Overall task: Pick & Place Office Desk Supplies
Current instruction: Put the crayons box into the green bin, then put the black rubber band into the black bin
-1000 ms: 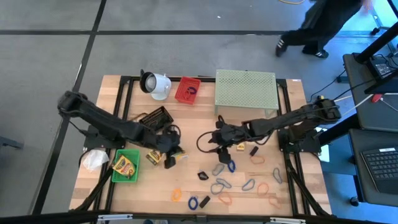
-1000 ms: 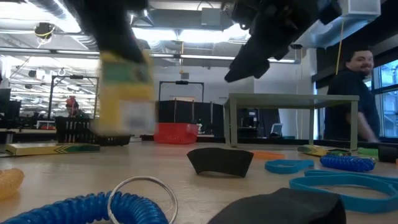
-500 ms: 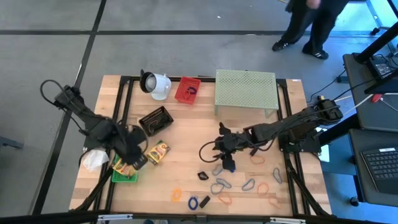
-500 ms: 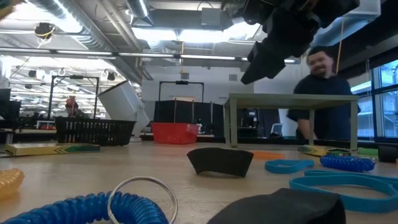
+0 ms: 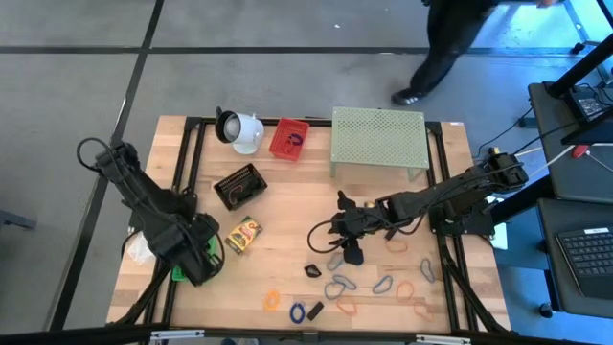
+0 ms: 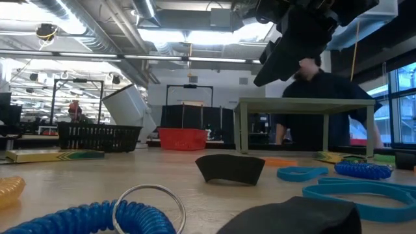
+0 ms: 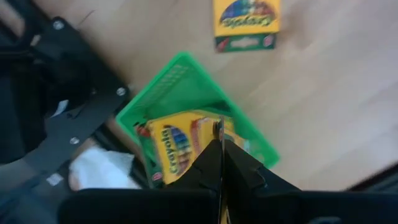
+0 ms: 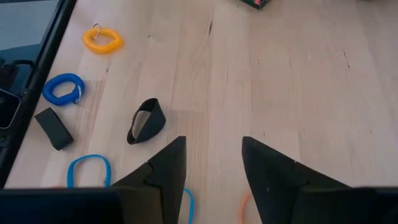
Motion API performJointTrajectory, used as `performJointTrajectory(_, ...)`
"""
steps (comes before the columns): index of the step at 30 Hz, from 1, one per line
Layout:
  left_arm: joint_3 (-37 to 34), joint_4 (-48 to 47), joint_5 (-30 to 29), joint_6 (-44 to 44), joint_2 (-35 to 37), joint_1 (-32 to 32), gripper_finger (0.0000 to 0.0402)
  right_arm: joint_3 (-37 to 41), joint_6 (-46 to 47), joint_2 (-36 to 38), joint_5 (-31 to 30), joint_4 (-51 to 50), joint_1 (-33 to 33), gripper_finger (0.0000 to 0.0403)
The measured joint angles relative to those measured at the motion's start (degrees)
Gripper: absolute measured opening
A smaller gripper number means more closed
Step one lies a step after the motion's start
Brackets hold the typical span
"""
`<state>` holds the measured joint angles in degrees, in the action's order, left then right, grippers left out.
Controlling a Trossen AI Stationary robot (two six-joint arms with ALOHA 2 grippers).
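My left gripper [image 5: 198, 257] [image 7: 221, 142] points straight down over the green basket [image 7: 180, 74] [image 5: 178, 273] at the table's near left, and it is shut. One yellow crayon box [image 7: 174, 149] lies in that basket. Another crayon box [image 5: 242, 235] [image 7: 246, 22] lies flat on the wood beside it. My right gripper [image 5: 351, 254] [image 8: 211, 149] [image 6: 286, 52] hovers open above the loose clips and bands near the table's middle, with only bare wood between its fingers. A black clip [image 8: 146, 121] lies just ahead of it. My left gripper is shut on a thin yellow edge [image 7: 219, 127] that sticks out at its fingertips, seen end-on from above. The fingers hide the rest of this piece, so which part of a crayon box it is cannot be told. It hangs over the basket.
At the far side stand a white cup [image 5: 239, 129], a red basket [image 5: 289, 139], a black mesh basket [image 5: 239, 182] and the pale green mesh stand [image 5: 378, 139]. Coloured bands, coils and clips [image 5: 364, 287] lie near the front edge. A person [image 5: 450, 38] walks behind the table.
My left gripper has swung from the table's middle toward the left edge, risen and turned to point straight down over the green basket, carrying a yellow crayon box that showed lifted a second ago. My right gripper has shifted slightly toward the near edge, over the clips.
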<state>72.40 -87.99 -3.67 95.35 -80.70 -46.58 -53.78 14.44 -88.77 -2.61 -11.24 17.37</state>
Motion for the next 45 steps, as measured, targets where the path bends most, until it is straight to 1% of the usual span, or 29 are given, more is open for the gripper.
performJointTrajectory(5, -0.01, -0.55, 0.34, -0.65, -2.39, -0.4, 0.0002, 0.0, 0.6, 0.0, 0.0, 0.02, 0.0, 0.0157)
performJointTrajectory(15, -0.32, -0.35, -1.12, -6.48, -6.81, -0.38, 0.0002, 0.0, 1.6, 0.0, -0.15, 0.04, 1.14, 0.0158)
performJointTrajectory(17, -1.57, -0.1, -1.12, -7.03, -7.07, -0.38, 0.0003, 0.0, 1.6, 0.0, -0.64, 0.06, 1.58, 0.0158)
performJointTrajectory(21, -5.15, 1.64, -0.46, -6.57, -7.02, -0.27, 0.0005, 0.0, 1.44, 0.0, -3.67, 0.06, 2.4, 0.0158)
performJointTrajectory(24, -6.18, 1.67, -0.11, -6.21, -6.98, -0.18, 0.0009, 0.0, 1.44, 0.0, -4.28, 0.06, 2.64, 0.0158)
performJointTrajectory(28, -6.21, 2.49, 1.87, -7.36, -6.94, -0.15, 0.0032, 0.0, 3.21, 0.0, -4.3, 0.07, 2.62, 0.0158)
performJointTrajectory(33, -6.05, 1.79, 5.43, -8.02, -6.65, 0.48, 0.0084, 0.0, 4.85, 0.0, -4.44, 0.16, 2.62, 0.0158)
performJointTrajectory(36, -6.03, 0.68, 4.96, -7.92, -6.0, 1.98, 0.0113, 0.0, 5.91, 0.0, -4.44, 0.81, 2.62, 0.0158)
performJointTrajectory(40, -6.03, 0.48, 4.51, -12.33, -5.22, 4.69, 0.0141, 0.0, 6.14, 0.0, -4.45, 2.85, 2.62, 0.0158)
performJointTrajectory(43, -6.03, 0.65, 0.86, -16.08, -4.92, 6.56, 0.0153, 0.0, 6.12, 0.0, -4.46, 4.04, 2.62, 0.0158)
performJointTrajectory(45, -6.03, 2.04, -4.46, -18.47, -4.84, 7.8, 0.0157, 0.0, 5.94, 0.0, -4.46, 4.92, 2.62, 0.0158)
